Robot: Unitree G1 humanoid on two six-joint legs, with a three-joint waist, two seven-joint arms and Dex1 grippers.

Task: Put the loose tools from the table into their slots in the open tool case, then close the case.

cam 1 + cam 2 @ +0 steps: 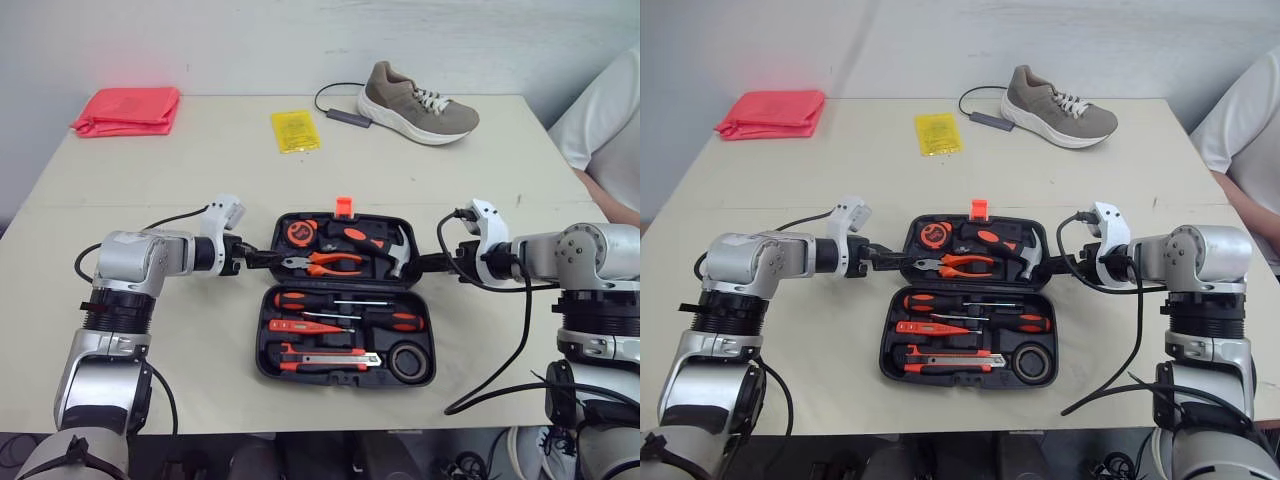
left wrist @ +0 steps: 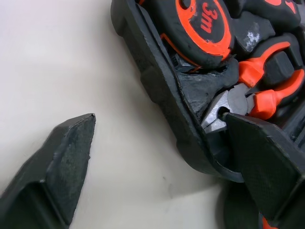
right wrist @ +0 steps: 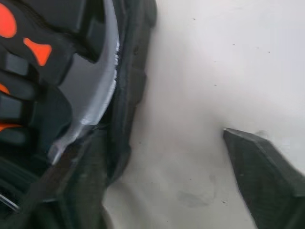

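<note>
My left pincer (image 1: 252, 258) and right pincer (image 1: 428, 265) straddle the tool case (image 1: 266, 352) far half, open and empty. I must pinch together, then fold evenly.

The table (image 1: 200, 170) bears tool case (image 1: 340, 284) (open), shoe (image 1: 415, 103), red cloth (image 1: 128, 108), yellow packet (image 1: 295, 130).

The tape measure (image 2: 202, 28) carries "3m" in orange on its black face, plain in the left wrist view. The yellow packet (image 1: 295, 130) on the surface (image 1: 200, 180) bears print too small to read
</note>
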